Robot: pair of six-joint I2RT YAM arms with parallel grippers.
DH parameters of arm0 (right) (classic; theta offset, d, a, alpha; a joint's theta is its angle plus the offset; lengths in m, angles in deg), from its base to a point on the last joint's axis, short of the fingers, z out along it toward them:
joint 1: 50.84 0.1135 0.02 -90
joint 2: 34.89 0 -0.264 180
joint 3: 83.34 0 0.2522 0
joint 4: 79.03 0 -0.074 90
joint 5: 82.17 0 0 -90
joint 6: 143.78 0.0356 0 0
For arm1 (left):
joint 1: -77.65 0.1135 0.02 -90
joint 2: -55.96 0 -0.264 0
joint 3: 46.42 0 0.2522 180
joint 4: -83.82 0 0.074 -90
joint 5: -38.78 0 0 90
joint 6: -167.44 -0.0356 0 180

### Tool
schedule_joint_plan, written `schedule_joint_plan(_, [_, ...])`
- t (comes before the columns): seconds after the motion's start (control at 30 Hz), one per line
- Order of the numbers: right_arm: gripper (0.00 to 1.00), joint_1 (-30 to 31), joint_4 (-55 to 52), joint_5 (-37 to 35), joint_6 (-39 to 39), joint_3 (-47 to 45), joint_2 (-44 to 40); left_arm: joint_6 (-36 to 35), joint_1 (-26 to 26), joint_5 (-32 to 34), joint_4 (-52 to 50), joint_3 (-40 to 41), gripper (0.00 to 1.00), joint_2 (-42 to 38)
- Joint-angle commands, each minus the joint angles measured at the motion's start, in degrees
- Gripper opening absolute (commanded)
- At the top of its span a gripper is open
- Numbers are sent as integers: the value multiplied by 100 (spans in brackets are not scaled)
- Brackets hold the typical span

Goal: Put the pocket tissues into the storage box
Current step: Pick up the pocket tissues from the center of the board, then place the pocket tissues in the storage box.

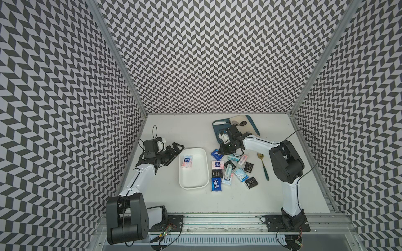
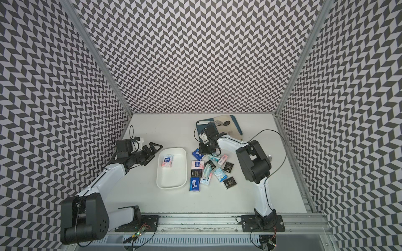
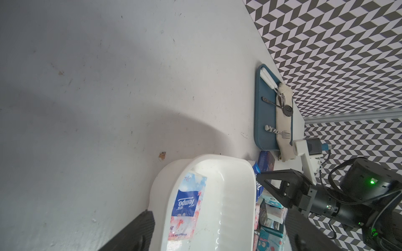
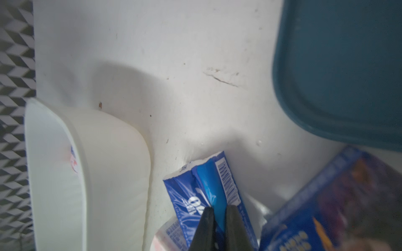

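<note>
The storage box [image 1: 192,188] [image 2: 170,188] is a white tub at the table's middle, and one pink-white packet [image 1: 187,161] [image 3: 187,204] lies in it. Several pocket tissues [image 1: 230,171] [image 2: 212,171] lie in a loose pile to its right. My right gripper [image 1: 220,151] [image 4: 218,209] is at the pile's far end, shut on a dark blue packet [image 1: 216,154] [image 4: 195,184]. My left gripper [image 1: 177,147] [image 3: 218,211] is open and holds nothing, at the box's far left corner. In the left wrist view its fingers [image 3: 134,232] straddle the box.
A blue tray [image 1: 254,129] [image 4: 339,76] with cutlery and a beige cloth sits at the back, right behind the right wrist. A gold spoon with a green handle [image 1: 264,166] lies right of the pile. Patterned walls close in the table on three sides.
</note>
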Motion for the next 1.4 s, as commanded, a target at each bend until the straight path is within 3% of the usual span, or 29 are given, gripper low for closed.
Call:
schedule_joint_plan(0.0, [0,-40,766,70,1068,-296,-664,41,25,-104,114,92,99,-121])
schedule_joint_plan(0.23, [0,140,1730,-58,2302,-1153,-1694,104,25,-87,441,345,99,-142])
schedule_joint_plan(0.47, [0,1067,2009,-840,3275,-1293,-2095,-21,24,-52,656,483,99,-85])
schedule_joint_plan(0.67, [0,1890,1978,-1747,3914,-889,-1622,-160,25,-20,640,477,99,-129])
schedule_joint_plan(1.0, [0,2339,1730,-3153,5002,-256,-904,-353,20,248,619,642,99,-190])
schedule_joint_plan(1.37, [0,2413,1375,-3200,5316,170,-241,-452,31,397,595,535,99,-129])
